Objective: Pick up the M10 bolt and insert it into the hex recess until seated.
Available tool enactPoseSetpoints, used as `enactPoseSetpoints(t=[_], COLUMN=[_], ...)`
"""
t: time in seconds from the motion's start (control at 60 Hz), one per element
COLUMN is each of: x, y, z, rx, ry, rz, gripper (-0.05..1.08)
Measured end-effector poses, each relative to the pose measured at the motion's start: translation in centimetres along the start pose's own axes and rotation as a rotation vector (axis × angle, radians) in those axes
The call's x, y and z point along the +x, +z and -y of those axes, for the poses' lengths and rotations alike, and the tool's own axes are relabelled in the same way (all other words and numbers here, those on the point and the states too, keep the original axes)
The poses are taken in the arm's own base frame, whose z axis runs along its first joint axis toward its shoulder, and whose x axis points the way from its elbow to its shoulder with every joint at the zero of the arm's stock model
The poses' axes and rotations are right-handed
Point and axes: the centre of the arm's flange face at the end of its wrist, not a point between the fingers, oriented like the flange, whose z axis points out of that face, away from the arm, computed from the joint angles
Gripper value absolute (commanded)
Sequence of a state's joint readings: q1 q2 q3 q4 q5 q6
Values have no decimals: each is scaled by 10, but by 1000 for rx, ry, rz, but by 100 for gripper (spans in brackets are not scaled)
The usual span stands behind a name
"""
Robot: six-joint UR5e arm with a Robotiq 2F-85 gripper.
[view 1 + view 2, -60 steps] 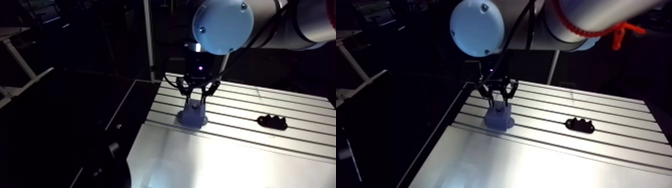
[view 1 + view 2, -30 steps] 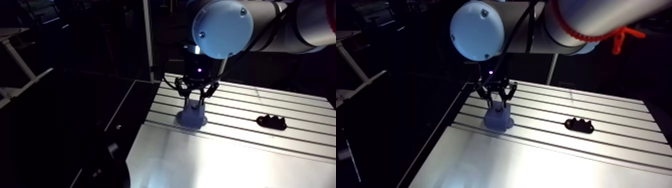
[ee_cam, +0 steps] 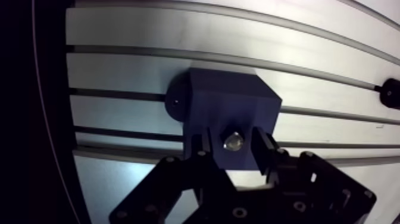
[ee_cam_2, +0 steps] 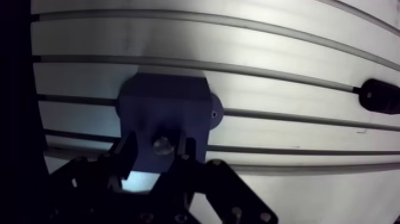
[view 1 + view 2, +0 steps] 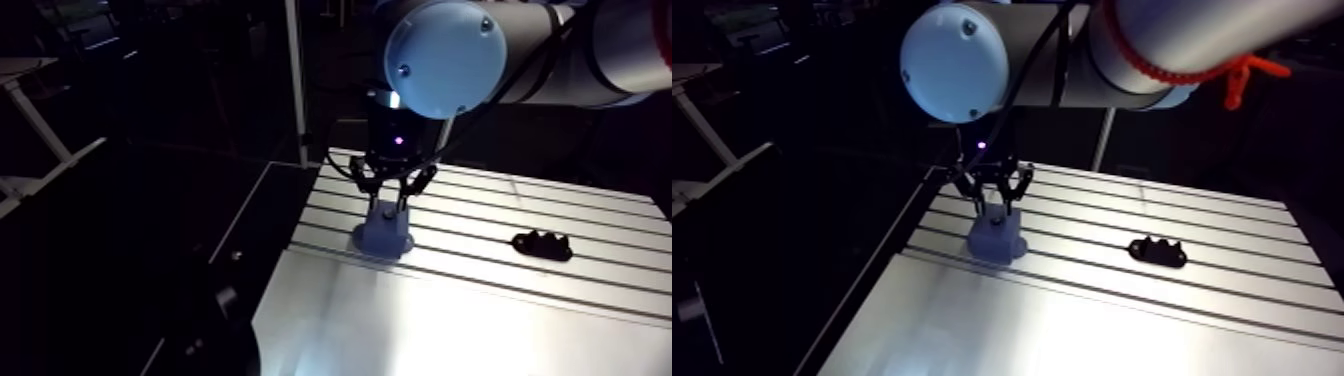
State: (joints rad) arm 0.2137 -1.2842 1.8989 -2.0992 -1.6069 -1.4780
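One bolt point(image 3: 233, 141) in one blue block point(image 3: 238, 101); claw point(image 3: 233, 144) spread astride, not gripping; one black part point(image 5: 543, 243) apart.

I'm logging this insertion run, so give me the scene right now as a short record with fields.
gripper: pointing down, directly over the blue block
blue block: stands on the slotted table, near one edge
bolt: its metal end shows at the block's top, right under the gripper
seated: cannot tell from these views
black part: lies on the table, apart from the block and the gripper
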Motion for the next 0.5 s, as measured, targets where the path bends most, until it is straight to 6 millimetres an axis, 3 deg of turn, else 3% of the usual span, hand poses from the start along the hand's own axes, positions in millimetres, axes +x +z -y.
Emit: enactPoseSetpoints(t=[0.5], x=[-3], y=[1], z=[-1], rx=[-1], ry=[1], rz=[3], gripper=[53])
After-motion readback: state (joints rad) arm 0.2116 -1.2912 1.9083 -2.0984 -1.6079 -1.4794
